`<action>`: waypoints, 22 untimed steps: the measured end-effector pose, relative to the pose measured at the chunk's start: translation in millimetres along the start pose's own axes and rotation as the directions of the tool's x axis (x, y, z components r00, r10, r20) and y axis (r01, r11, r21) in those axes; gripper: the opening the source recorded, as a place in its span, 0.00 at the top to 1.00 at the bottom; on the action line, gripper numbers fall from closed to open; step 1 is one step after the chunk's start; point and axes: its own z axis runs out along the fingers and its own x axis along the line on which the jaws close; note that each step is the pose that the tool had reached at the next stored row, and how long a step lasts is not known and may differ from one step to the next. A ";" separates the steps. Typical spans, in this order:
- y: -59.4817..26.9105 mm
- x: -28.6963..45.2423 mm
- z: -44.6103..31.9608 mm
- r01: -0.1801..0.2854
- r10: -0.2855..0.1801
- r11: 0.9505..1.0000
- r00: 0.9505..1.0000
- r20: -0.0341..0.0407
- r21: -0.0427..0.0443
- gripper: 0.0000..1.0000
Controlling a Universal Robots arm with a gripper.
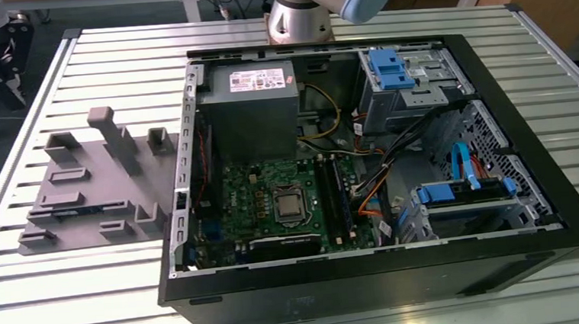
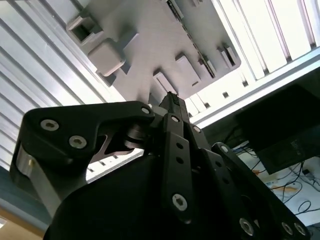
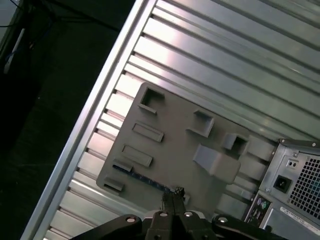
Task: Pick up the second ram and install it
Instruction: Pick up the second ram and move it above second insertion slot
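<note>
The second ram [image 3: 148, 179] is a thin blue stick lying in a slot near one edge of the grey tray [image 3: 175, 145]. In the exterior view the ram [image 1: 69, 211] shows as a dark blue strip low on the tray [image 1: 87, 191], at that view's left. My gripper [image 3: 173, 193] hangs well above the tray, its tips off to the side of the stick. The fingers are shut with nothing between them. In the second wrist view the gripper [image 2: 171, 101] points at the tray [image 2: 150, 45] from a distance.
The open computer case [image 1: 379, 278] lies on the slatted metal table [image 1: 108, 52], right of the tray in the exterior view. Inside are the green motherboard [image 1: 261, 187], long black memory slots [image 1: 329, 197], a grey power supply [image 1: 249, 104] and blue drive brackets [image 1: 390, 67]. The arm's base [image 1: 298, 20] stands behind the case.
</note>
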 end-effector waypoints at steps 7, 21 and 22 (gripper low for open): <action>0.4 0.7 0.7 0.084 -0.084 0.996 0.996 -0.003 -0.001 0.89; 0.4 0.8 0.7 0.114 -0.114 0.993 0.993 -0.004 -0.001 0.89; 0.4 0.8 0.8 0.118 -0.118 0.993 0.993 -0.004 -0.001 0.89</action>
